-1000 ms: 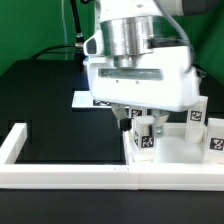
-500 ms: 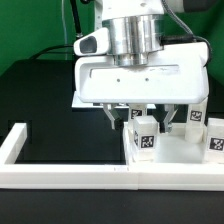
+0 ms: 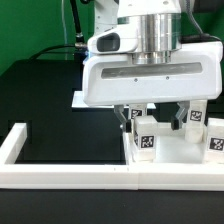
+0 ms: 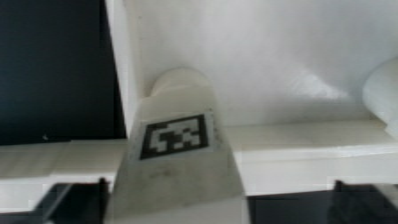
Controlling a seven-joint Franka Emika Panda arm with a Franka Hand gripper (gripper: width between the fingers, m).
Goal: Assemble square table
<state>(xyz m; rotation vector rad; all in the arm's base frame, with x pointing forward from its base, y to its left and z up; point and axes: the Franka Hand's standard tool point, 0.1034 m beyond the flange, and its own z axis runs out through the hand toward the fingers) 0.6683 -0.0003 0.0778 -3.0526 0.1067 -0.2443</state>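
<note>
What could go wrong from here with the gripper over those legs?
1. The gripper hangs open above several tagged leg blocks standing apart on the square top; a finger could knock a neighbour over.
2. In the wrist view the leg sits off-centre between the fingertips, so closing may tilt it.

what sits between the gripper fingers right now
In the wrist view a white tagged leg block stands between the gripper's open fingers, apart from both, on the square table top.
</note>
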